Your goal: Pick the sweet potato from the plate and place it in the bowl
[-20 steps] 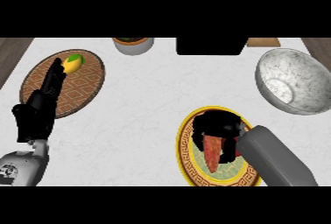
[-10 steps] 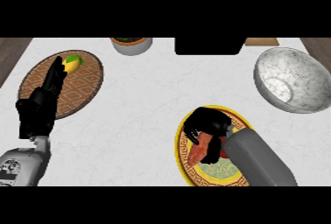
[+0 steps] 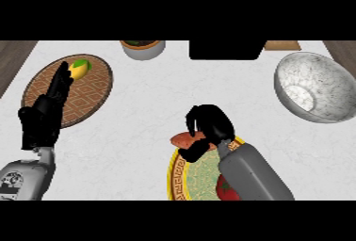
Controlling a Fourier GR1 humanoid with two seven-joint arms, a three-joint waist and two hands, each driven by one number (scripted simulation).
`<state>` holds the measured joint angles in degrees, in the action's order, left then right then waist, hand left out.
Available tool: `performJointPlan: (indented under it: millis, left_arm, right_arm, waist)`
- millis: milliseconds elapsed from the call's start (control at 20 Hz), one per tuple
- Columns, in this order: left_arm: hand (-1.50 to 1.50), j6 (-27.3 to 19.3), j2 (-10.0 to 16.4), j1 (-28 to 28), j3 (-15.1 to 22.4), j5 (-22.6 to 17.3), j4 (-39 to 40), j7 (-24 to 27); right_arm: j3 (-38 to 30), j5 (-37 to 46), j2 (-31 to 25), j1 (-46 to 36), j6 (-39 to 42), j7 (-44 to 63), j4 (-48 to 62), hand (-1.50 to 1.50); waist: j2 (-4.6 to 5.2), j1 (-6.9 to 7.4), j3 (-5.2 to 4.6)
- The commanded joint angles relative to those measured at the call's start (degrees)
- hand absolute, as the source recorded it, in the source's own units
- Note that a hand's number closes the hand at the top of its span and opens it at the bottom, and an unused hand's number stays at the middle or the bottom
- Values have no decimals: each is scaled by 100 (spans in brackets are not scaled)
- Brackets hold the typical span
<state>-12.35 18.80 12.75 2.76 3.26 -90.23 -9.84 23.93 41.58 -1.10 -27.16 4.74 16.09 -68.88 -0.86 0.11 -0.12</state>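
Over the far rim of the yellow-rimmed plate (image 3: 172,175), on its left side, the right hand (image 3: 212,128) is closed on the sweet potato (image 3: 185,139). Its fingers (image 3: 201,115) curl over the top and a dark digit sits beneath. The sweet potato's long axis runs roughly left to right, and its left end sticks out past the fingers. Whether it has cleared the plate cannot be told from this view.

The bowl (image 3: 316,87) lies well apart from the plate, beyond it and to its right. The carry would therefore go diagonally away and rightward, which favours the right arm.

The left hand (image 3: 43,120) rests well left of the plate, fingers straight and pressed together, holding nothing.

Judgement: grasp made, transfer not yet done.
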Motion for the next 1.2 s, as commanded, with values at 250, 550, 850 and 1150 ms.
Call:
performJointPlan:
  millis: [250, 550, 850, 1150]
  left_arm:
    - [0, -126, -157, -155, 103, 122, -133, -20]
    - [0, 18, -23, -195, -123, 45, -141, 77]
    - [0, 88, -215, -60, -102, 117, 30, 156]
    - [0, 171, -121, -157, -131, 182, -484, -171]
  right_arm:
    - [752, 256, 108, -337, -2075, 3064, -2231, 150]
    - [754, 1751, 109, -210, -1827, 4562, -3074, 150]
    - [-391, 1362, -351, -8, -1890, 3747, -3205, 150]
    - [-1678, 718, -895, -157, -2540, 2601, -2238, 150]
  waist:
    - [-30, -53, 4]
    - [37, -81, 8]
    - [83, -38, 12]
    - [96, 32, 16]
